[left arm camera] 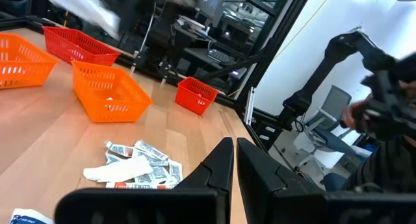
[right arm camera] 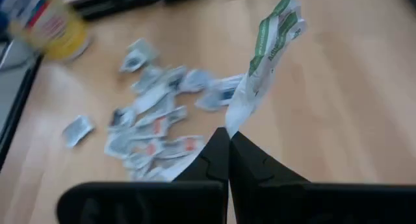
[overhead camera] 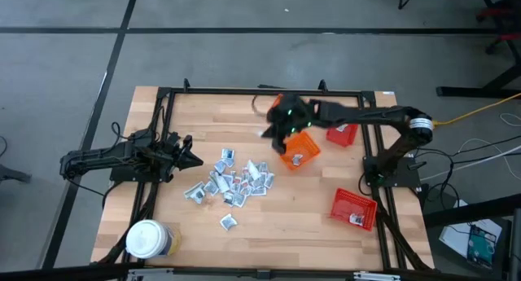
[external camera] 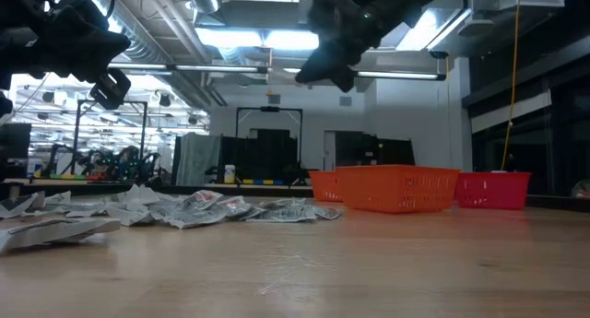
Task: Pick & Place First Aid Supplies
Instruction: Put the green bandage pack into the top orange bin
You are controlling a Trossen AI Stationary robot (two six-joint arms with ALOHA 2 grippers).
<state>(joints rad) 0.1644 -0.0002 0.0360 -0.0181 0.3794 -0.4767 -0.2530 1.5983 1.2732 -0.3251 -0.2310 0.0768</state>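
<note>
The first aid supplies, small silvery-white sachets (overhead camera: 232, 181), lie in a loose heap on the wooden table's middle; the heap also shows in the right wrist view as sachets (right arm camera: 153, 120). My right gripper (overhead camera: 275, 128) hangs high over the table beside the orange basket (overhead camera: 299, 149), shut on a white packet with green print (right arm camera: 266, 55). My left gripper (overhead camera: 191, 157) waits at the table's left, level, shut and with nothing in it; its fingers (left arm camera: 224, 160) point at the heap. My right gripper pinches the green-printed packet by one narrow end (right arm camera: 231, 123) between its two fingertips. The fingers slant down toward the table's left. The packet sticks out ahead of the fingers, crumpled, lifted clear of the table.
A second orange basket (overhead camera: 273, 102) sits at the far edge under my right arm. Two red baskets (overhead camera: 342, 134) (overhead camera: 356, 208) stand on the right. A white-lidded jar (overhead camera: 146, 239) is at the near left corner. One sachet (overhead camera: 228, 222) lies apart near the front.
</note>
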